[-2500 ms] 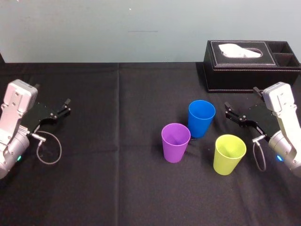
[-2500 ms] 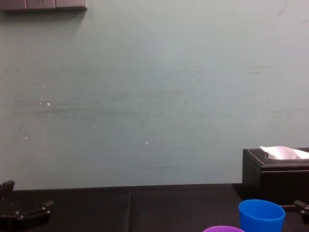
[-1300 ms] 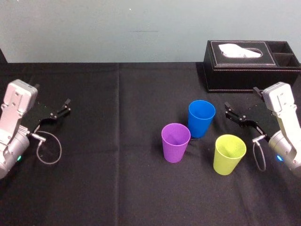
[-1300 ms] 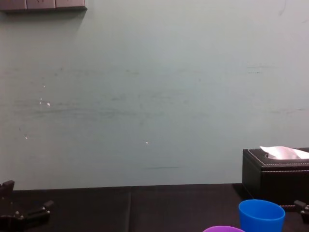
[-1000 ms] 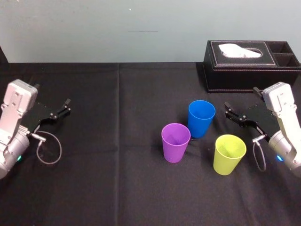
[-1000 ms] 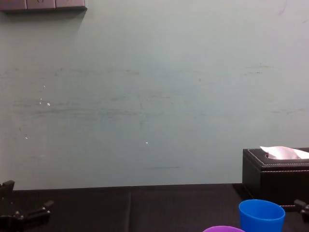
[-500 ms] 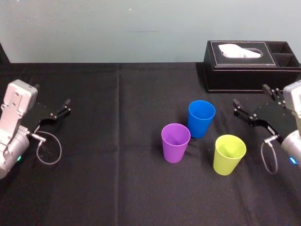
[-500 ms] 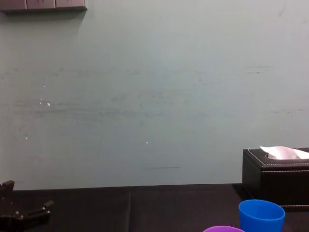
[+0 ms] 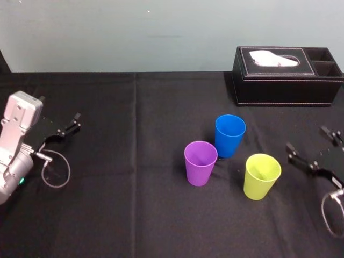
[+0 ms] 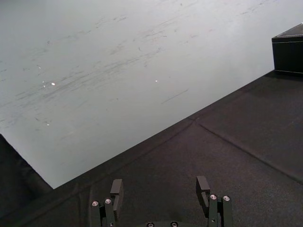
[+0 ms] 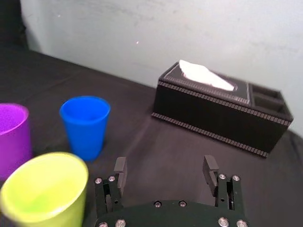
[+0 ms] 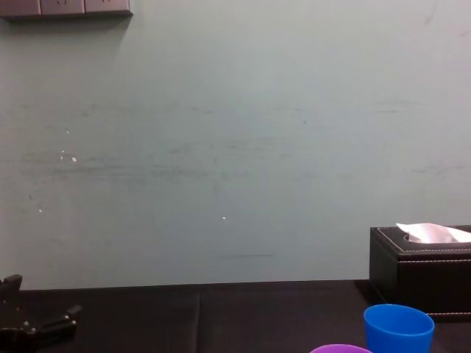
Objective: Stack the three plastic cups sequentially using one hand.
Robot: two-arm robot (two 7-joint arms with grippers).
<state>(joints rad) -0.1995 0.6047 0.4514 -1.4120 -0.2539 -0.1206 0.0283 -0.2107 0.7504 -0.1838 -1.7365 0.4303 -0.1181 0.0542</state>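
Left tool (image 9: 77, 121) sits far off to the left of the black tissue box (image 9: 287, 75), low over the counter (image 9: 134, 188), its fingers apart and holding nothing; it looks parked.

All three cups stand upright, mouths up, on the robot's side of the tissue box and apart from one another. The purple cup (image 9: 200, 163) is the one farthest to the left of the box. The blue cup (image 9: 230, 135) stands nearest the box, just off its left corner. The yellow-green cup (image 9: 261, 176) stands farthest out in front of the box, below its left half.

They look like thin, smooth plastic tumblers, probably very light and a little springy at the rim. A hard squeeze may flex the wall, and a glancing touch could tip or slide one on the cloth. The taper suggests a side grip across the upper wall, just under the rim, since lower down the narrowing body may slip through.

Right tool (image 9: 307, 140) hangs out in front of the tissue box's right end, with the yellow-green cup the nearest to it. Its fingers are spread wide, about a cup's width or more, touching and holding nothing.
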